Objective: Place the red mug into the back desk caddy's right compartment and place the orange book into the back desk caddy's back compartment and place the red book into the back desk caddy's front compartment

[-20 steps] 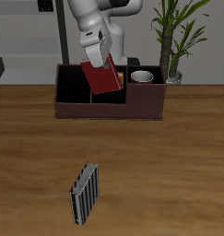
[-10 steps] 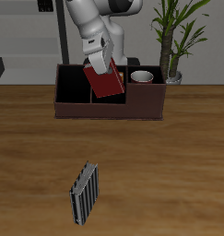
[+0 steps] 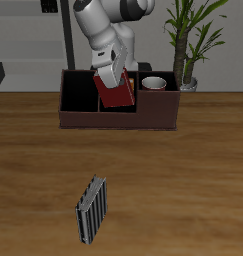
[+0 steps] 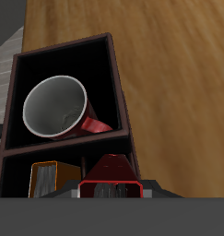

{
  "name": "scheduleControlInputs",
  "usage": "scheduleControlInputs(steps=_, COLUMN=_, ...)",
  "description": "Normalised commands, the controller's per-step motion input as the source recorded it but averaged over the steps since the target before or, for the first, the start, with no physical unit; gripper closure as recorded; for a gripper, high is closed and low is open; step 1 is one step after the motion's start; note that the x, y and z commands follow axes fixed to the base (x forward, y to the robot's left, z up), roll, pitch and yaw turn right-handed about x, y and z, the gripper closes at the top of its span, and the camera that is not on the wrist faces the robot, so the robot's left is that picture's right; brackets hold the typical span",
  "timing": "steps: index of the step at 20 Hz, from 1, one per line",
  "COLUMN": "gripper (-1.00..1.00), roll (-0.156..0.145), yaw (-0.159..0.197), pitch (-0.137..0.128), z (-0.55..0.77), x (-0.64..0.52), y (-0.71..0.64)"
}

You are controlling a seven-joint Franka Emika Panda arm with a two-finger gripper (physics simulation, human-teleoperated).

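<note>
My gripper (image 3: 109,72) is shut on the top edge of the red book (image 3: 115,90). The book hangs nearly upright, with its lower edge dipping into the middle of the back desk caddy (image 3: 83,116). In the wrist view the red book (image 4: 110,170) is over the narrow front slot. The orange book (image 4: 43,177) stands beside it in the narrow back slot. The red mug (image 4: 54,107) stands in the adjoining square end section, white inside showing. From outside, the red mug (image 3: 154,84) shows in the caddy's end by the plant. The orange book is mostly hidden in the exterior view.
A grey-and-black striped book (image 3: 91,210) stands on the table near its front edge, far from the caddy. A potted plant (image 3: 188,45) rises just behind the caddy's mug end. Light shelving sits behind the table.
The gripper has turned the red book more upright and lowered it slightly toward the caddy's middle. The mug and the striped book have not moved.
</note>
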Motion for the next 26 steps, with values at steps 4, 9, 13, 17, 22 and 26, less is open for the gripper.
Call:
scheduleControlInputs(steps=4, gripper=1.0, roll=0.022, yaw=-0.061, pitch=0.102, z=-0.08, x=0.08, y=0.1)
scheduleControlInputs(steps=9, gripper=1.0, roll=0.011, yaw=-0.046, pitch=0.082, z=-0.17, x=-0.21, y=0.08)
scheduleControlInputs(steps=13, gripper=1.0, roll=0.011, yaw=-0.011, pitch=0.07, z=-0.24, x=-0.17, y=0.08)
scheduleControlInputs(steps=17, gripper=1.0, roll=-0.004, yaw=-0.025, pitch=0.102, z=-0.29, x=-0.14, y=0.0)
scheduleControlInputs(steps=22, gripper=1.0, roll=-0.018, yaw=-0.023, pitch=0.136, z=-0.4, x=-0.07, y=-0.1)
scheduleControlInputs(steps=26, gripper=-1.0, roll=-0.018, yaw=-0.049, pitch=0.08, z=-0.22, x=-0.08, y=-0.1)
